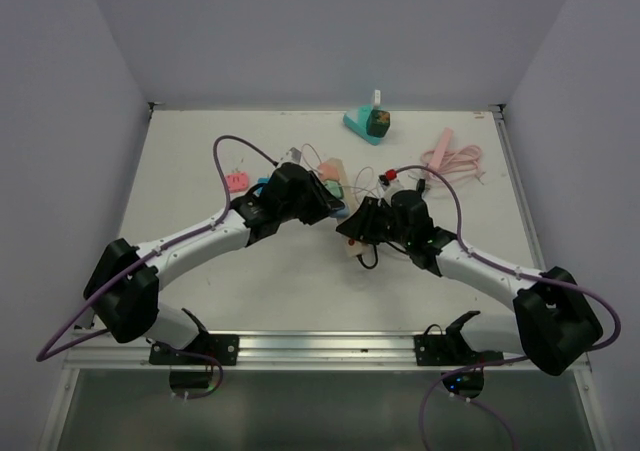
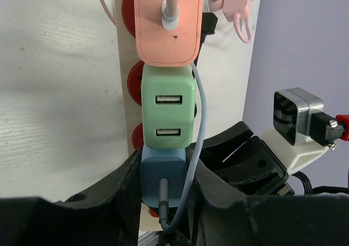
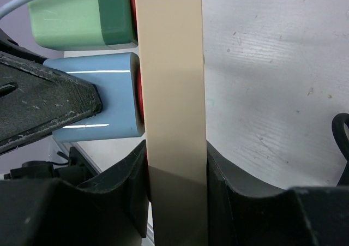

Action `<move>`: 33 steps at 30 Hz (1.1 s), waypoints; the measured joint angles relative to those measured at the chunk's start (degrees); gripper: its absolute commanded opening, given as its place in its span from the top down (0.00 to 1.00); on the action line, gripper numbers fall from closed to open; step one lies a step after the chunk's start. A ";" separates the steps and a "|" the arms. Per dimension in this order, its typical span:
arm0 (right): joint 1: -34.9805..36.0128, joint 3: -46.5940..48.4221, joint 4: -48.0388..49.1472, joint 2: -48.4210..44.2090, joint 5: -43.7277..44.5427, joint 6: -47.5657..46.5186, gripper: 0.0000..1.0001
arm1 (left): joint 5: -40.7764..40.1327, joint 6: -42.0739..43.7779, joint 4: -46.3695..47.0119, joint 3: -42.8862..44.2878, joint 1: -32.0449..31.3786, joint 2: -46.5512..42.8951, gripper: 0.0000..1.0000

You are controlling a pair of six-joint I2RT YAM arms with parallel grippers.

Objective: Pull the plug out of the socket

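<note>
Left tool (image 2: 165,175) closed on the blue plug (image 2: 155,189); right tool (image 3: 175,169) clamped across the strip (image 3: 172,66).
The plug sits against the strip's end socket, between the left tool's fingers, with a grey cable (image 2: 163,199) leaving its face. Just beyond the fingertips a green adapter (image 2: 167,112) touches the plug, and a pink adapter (image 2: 166,22) touches that. A pale cord (image 2: 202,107) runs down the green adapter's right side to the tool's right finger. The right tool grips the strip's bare end just below the plug, near the left tool's fingers. A pink thing and a blue thing lie left of the left tool; both tools meet mid-table, well apart from the edges.
</note>
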 measured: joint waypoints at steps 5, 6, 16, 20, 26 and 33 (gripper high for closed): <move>0.00 3.08 -1.73 3.30 -0.42 0.02 1.00 | -2.43 -0.46 -0.61 0.07 0.04 -0.13 1.00; 0.00 4.00 -2.27 4.35 -0.63 0.02 1.00 | -3.21 -0.48 -0.74 0.07 0.04 -0.13 1.00; -0.02 10.10 -6.21 9.31 -2.16 -0.26 1.00 | -7.52 -0.52 -1.05 0.07 -0.04 -0.11 1.00; -0.59 9.18 -4.94 9.81 -3.50 -1.18 1.00 | -6.58 0.02 -1.97 0.17 0.50 -0.11 1.00; -4.42 5.22 -0.98 9.92 -3.54 -2.05 1.00 | 1.01 1.25 -3.89 0.79 4.72 -1.33 1.00; -13.90 2.93 -7.45 12.07 8.72 -3.52 1.00 | 3.74 3.04 -3.78 5.70 8.61 -6.32 1.00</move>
